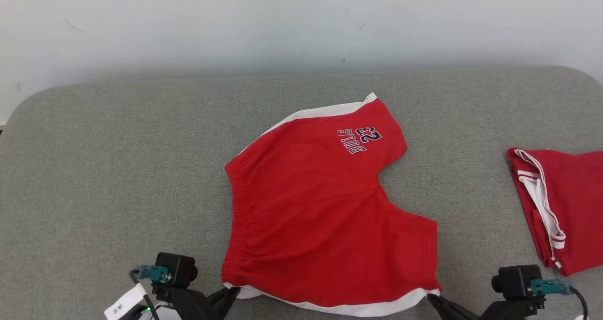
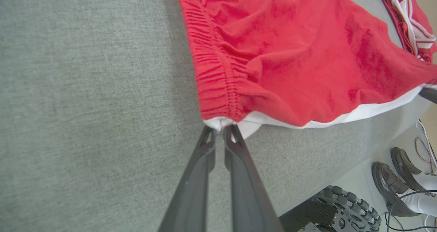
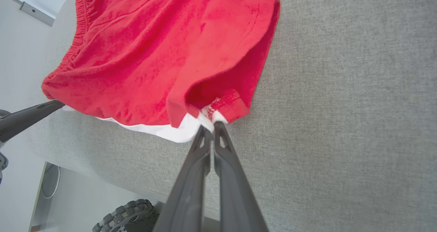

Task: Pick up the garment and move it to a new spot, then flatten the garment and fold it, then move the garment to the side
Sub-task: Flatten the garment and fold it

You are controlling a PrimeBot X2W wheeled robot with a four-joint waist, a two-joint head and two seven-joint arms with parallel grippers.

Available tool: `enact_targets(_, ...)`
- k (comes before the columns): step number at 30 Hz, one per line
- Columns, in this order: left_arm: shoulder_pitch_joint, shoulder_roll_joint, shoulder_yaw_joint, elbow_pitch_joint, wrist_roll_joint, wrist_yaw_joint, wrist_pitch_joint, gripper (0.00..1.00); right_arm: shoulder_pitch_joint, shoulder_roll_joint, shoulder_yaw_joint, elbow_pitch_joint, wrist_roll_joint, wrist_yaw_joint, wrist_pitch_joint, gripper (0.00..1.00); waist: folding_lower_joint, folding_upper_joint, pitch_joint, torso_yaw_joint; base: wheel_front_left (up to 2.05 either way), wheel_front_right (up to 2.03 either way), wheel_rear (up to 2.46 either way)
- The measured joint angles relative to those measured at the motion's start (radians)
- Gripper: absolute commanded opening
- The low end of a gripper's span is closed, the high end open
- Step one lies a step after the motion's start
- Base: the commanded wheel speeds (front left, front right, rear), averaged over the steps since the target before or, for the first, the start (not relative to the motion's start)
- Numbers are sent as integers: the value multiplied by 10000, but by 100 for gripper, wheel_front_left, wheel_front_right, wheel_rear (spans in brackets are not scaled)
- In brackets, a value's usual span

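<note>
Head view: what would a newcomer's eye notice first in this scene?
The red shorts lie spread in the middle of the grey cushion, with dark lettering upside down on the far leg. The left gripper and the right gripper are each shut on a corner of the near white-trimmed edge. A second red garment with white stripes lies folded at the right edge.

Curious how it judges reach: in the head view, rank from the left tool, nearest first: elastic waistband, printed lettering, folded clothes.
1. Elastic waistband of the shorts, beside the left tool.
2. Printed lettering, farther up, rightward.
3. Folded clothes, far right.
</note>
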Motion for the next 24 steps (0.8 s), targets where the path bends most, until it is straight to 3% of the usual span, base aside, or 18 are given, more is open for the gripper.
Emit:
enact_targets(6,87,199,171,-531,-13,2,-46,0,150,-153,-290,-1202,654,305,-65,0,0,0,54,63,0,0,0)
enact_targets(13,-620,263,288,-897,-12,84,117,0,-1508,-221,-698,-1615,951,316,0,0,1,1,345,46,0,0,0)
enact_targets(17,-1331,31,293,-953,33,96,251,0,-2719,-186,-1035,-1402,1020,12,-10,0,2,0,579,52,0,0,0)
enact_targets(24,-2346,-324,410,-694,42,123,468,0,-4084,-267,-926,-470,909,-167,194,0,3,1,990,92,0,0,0)
